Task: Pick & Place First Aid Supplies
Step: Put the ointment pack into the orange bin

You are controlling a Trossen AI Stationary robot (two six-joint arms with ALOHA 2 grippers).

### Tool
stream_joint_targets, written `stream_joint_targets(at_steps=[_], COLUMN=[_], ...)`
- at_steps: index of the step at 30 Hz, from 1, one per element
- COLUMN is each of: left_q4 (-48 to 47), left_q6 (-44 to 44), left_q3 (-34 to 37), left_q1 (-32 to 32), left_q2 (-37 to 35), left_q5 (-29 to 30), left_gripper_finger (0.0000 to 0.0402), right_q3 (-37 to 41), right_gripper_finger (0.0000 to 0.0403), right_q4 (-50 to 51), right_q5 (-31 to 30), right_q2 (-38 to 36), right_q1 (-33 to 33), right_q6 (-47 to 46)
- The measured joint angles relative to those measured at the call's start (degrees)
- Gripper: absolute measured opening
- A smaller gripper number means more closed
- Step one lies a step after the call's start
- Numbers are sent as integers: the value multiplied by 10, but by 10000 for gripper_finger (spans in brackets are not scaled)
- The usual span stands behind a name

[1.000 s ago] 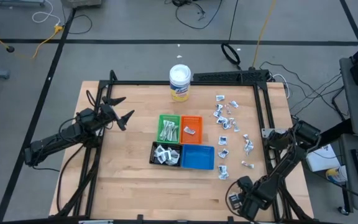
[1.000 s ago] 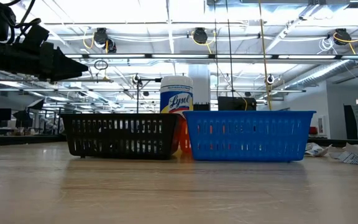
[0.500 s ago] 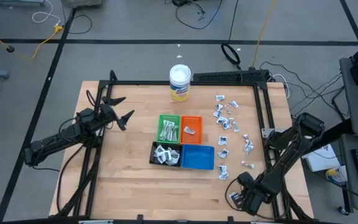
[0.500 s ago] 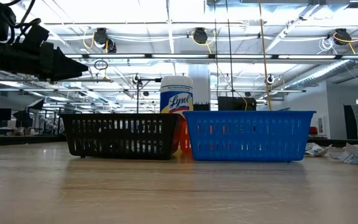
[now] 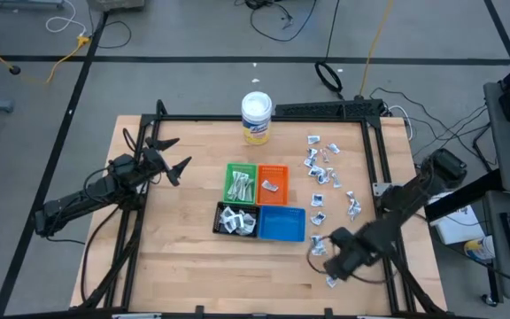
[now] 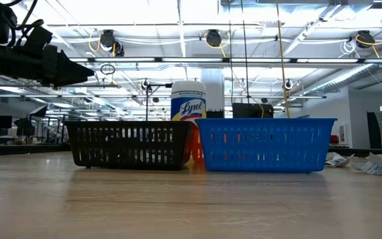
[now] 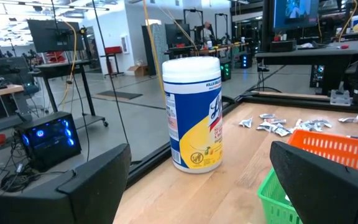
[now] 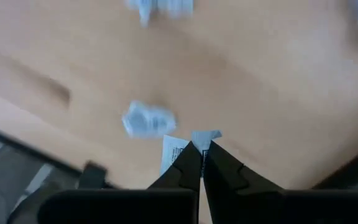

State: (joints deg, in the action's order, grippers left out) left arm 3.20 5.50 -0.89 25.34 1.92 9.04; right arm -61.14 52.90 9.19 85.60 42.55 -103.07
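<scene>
With fingers pinched tight on one small white packet (image 8: 197,138) and lifted clear of the surface (image 5: 184,257), right hand (image 5: 336,262) hanging just right of the blue tray (image 5: 282,224), left hand (image 5: 171,158) gaping empty, well apart.

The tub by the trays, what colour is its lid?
White. The tub has a white lid and a yellow label; it shows best in the left wrist view.
</scene>
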Motion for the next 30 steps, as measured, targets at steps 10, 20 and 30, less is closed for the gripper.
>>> stream_joint_targets(at_steps=[10, 20, 30], left_q4=[0, 0, 0], left_q6=[0, 0, 0], left_q3=[0, 0, 0], left_q1=[0, 0, 0], left_q2=[0, 0, 0], left_q5=[0, 0, 0], left_gripper_finger=[392, 392, 392], right_q3=[0, 0, -53], right_gripper_finger=[0, 0, 0], right_q4=[45, 62, 64], right_q5=[0, -5, -5], right_q2=[0, 0, 29], right_q1=[-220, -452, -545], right_q6=[211, 367, 416])
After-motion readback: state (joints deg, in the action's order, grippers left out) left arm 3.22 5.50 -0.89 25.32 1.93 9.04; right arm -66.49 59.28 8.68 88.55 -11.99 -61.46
